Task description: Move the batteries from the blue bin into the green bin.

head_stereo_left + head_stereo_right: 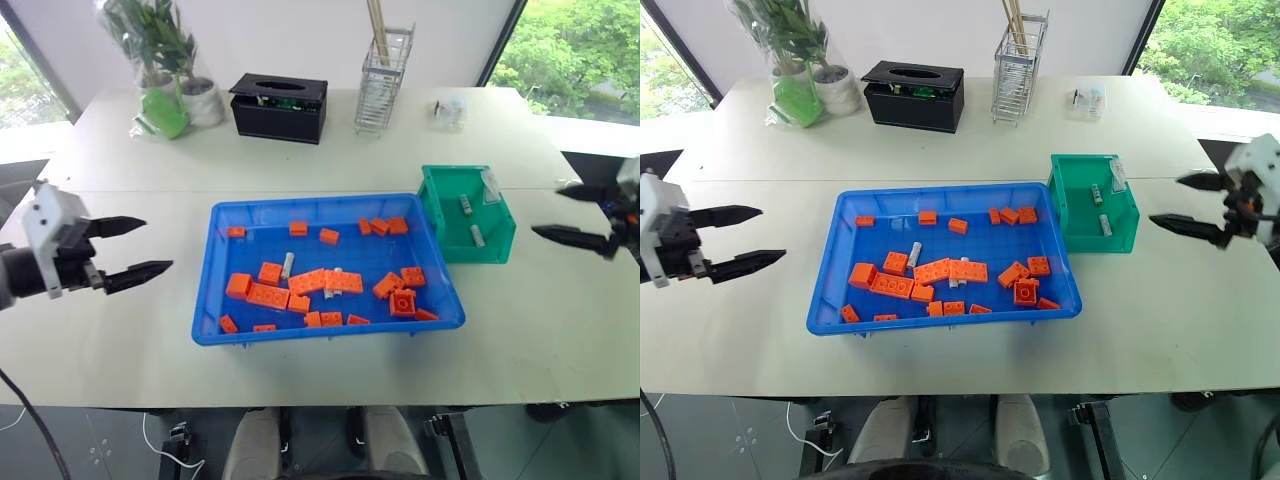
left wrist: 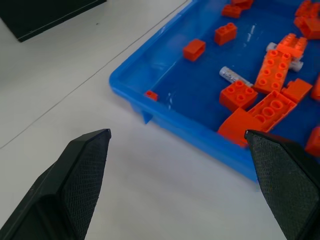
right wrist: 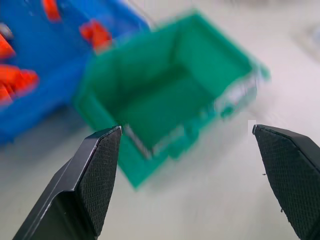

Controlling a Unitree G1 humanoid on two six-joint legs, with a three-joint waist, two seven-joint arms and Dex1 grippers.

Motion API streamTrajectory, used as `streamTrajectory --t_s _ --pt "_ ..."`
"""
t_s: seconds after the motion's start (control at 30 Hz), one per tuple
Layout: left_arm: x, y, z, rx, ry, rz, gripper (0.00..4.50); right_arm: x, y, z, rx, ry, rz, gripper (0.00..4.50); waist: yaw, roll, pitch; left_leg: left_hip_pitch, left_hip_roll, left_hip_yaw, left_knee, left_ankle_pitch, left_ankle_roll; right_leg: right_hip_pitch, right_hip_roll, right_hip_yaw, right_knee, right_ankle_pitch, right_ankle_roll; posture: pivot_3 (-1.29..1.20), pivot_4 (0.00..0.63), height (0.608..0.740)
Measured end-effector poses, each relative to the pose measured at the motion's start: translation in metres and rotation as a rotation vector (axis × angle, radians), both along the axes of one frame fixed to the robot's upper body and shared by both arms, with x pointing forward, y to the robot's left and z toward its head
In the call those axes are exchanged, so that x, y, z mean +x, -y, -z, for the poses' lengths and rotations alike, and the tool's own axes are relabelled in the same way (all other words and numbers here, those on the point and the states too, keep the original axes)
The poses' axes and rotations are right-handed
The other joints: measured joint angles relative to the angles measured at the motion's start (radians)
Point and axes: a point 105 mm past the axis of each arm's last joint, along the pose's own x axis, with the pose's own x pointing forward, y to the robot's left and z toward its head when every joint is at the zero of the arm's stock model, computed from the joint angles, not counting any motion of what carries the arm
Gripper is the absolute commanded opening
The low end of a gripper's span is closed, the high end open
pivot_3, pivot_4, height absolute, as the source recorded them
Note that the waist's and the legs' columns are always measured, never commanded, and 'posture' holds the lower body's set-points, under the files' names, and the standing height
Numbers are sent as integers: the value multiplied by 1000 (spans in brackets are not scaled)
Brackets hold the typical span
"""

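Note:
The blue bin (image 1: pixel 213 275) sits mid-table, holding many orange bricks (image 1: pixel 268 295) and two silver batteries (image 1: pixel 288 265) (image 1: pixel 337 273). Against its right corner stands the green bin (image 1: pixel 480 252), with two batteries (image 1: pixel 465 205) inside. Left of the blue bin, my left gripper (image 1: pixel 157 245) hovers open and empty, pointing at the bin's left side; in the left wrist view it (image 2: pixel 176 132) faces a battery (image 2: pixel 232 76). My right gripper (image 1: pixel 547 211) hangs open and empty to the right of the green bin (image 3: pixel 165 75), aimed at it (image 3: pixel 187 128).
At the back of the table stand a black box (image 1: pixel 279 107), a wire rack (image 1: pixel 383 85) with sticks, potted plants (image 1: pixel 165 70) and a small clear item (image 1: pixel 449 110). Bare tabletop lies in front of and beside both bins.

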Motion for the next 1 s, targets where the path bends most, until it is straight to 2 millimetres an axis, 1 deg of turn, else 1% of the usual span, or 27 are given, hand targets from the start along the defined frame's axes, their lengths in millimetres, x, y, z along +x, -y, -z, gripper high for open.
streamTrajectory --t_s 0.1,0.17,0.23,0.27,0.33,0.37,0.47,0.6,0.7,0.8,0.9,1.0 --pt "0 17 -3 -11 -1 69 4500 8 -46 -13 17 24 -130 4329 4 0 0 0 0 0 0 0 0 -1 0 0 1 0 0 0 150 736" --pt "-4 36 -5 -14 -12 159 4500 18 -97 -18 63 12 -233 4329 2 0 0 -1 0 0 0 0 0 -1 0 0 2 0 0 0 150 736" --pt "-9 51 -5 -11 -26 243 4500 20 -135 -14 75 -23 -304 4329 5 0 0 -1 -1 0 0 0 0 -2 0 0 3 0 0 0 150 736" --pt "-11 55 -4 -7 -32 267 4500 21 -149 -12 80 -35 -323 4329 7 0 0 -2 -1 0 0 0 0 -3 0 0 3 0 0 0 150 736" --pt "-14 58 0 0 -58 301 4500 19 -183 -1 82 -77 -380 4329 10 -1 0 -2 -2 -1 0 0 0 -3 -1 0 5 0 0 0 150 736" --pt "-15 60 2 6 -72 319 4500 17 -202 10 76 -109 -417 4329 11 -1 0 -2 -2 -1 1 0 0 -3 -1 -1 6 0 0 0 150 736" --pt "-17 64 5 21 -95 364 4500 13 -241 43 20 -189 -466 4329 10 -1 0 -3 -3 0 3 0 0 -3 -1 -1 8 0 0 0 150 736" --pt "-16 64 2 38 -79 375 4500 18 -261 70 -26 -241 -433 4329 9 -2 -1 -3 -3 0 4 1 0 -3 -1 -1 8 0 0 0 150 736" --pt "-14 60 5 57 -76 366 4500 20 -276 88 -54 -258 -448 4329 6 -3 -1 -2 -3 0 3 1 0 -3 0 -1 9 0 0 0 150 736" --pt "-16 61 7 59 -85 377 4500 26 -282 108 -94 -284 -432 4329 4 -3 -1 -3 -3 0 3 1 0 -3 0 -1 10 0 1 0 150 736" --pt "-15 61 8 59 -86 375 4500 31 -282 117 -105 -295 -407 4329 5 -3 -1 -3 -3 0 3 1 0 -3 0 -1 10 0 1 0 150 736" --pt "-14 62 8 61 -84 374 4500 31 -290 122 -101 -300 -415 4329 4 -3 -1 -3 -3 0 3 1 -1 -3 0 -1 10 1 1 0 150 736"
